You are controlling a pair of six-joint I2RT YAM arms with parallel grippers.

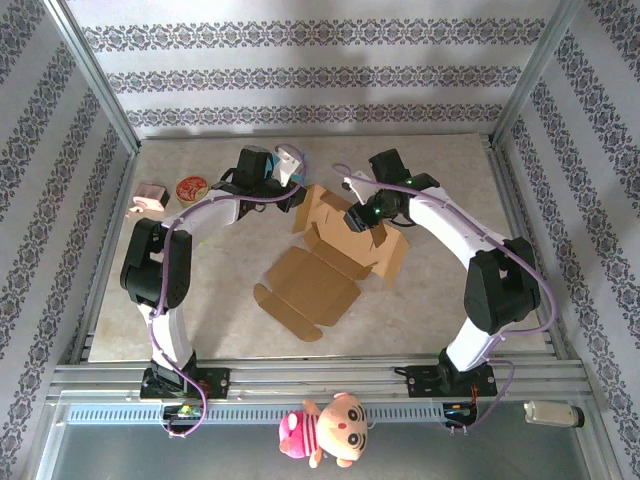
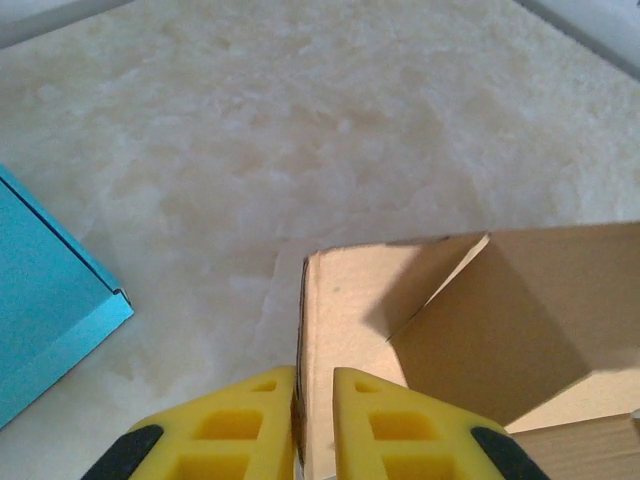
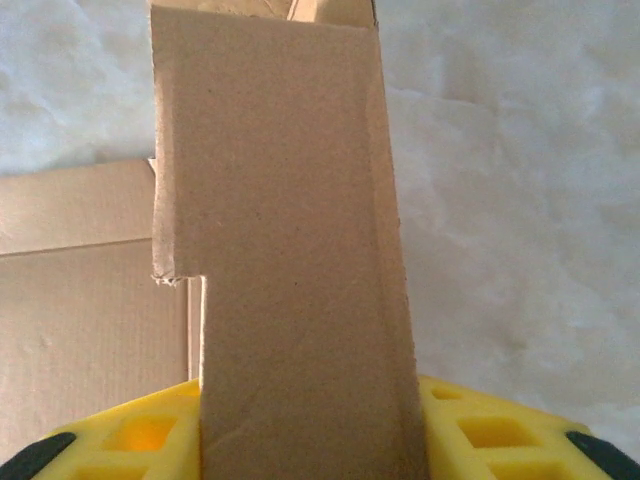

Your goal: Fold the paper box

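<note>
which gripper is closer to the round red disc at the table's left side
Left. The left gripper, at the cardboard box's left wall, sits to the right of the round disc; the right gripper is farther right, at a flap.

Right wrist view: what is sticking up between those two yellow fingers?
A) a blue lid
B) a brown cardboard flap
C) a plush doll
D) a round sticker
B: a brown flap of the paper box rises between the yellow fingers of the right gripper, with pale tabletop behind it.
</note>
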